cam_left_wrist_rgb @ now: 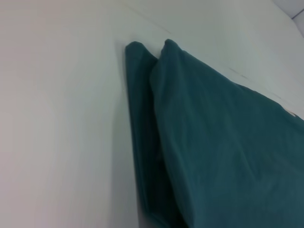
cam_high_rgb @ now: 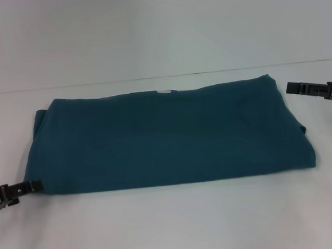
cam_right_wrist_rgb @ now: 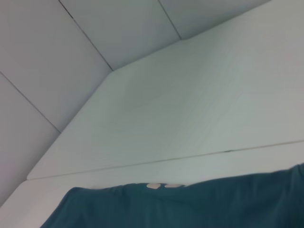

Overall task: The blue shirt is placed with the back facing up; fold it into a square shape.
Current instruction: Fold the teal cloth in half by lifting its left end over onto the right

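The blue shirt (cam_high_rgb: 166, 138) lies on the white table, folded into a wide flat band with its plain side up. A small white patch (cam_high_rgb: 165, 91) peeks out at its far edge. My left gripper (cam_high_rgb: 35, 186) is at the shirt's near left corner, its tip touching the cloth edge. My right gripper (cam_high_rgb: 290, 88) hovers just off the far right corner, apart from the fabric. In the left wrist view, the blue shirt (cam_left_wrist_rgb: 223, 142) shows two stacked layers ending in a corner. The right wrist view has the blue shirt (cam_right_wrist_rgb: 190, 204) along its lower edge, far edge and white patch in sight.
The white table (cam_high_rgb: 170, 223) extends in front of the shirt and on both sides. A thin seam (cam_high_rgb: 153, 77) crosses the surface behind the shirt, with a pale wall beyond.
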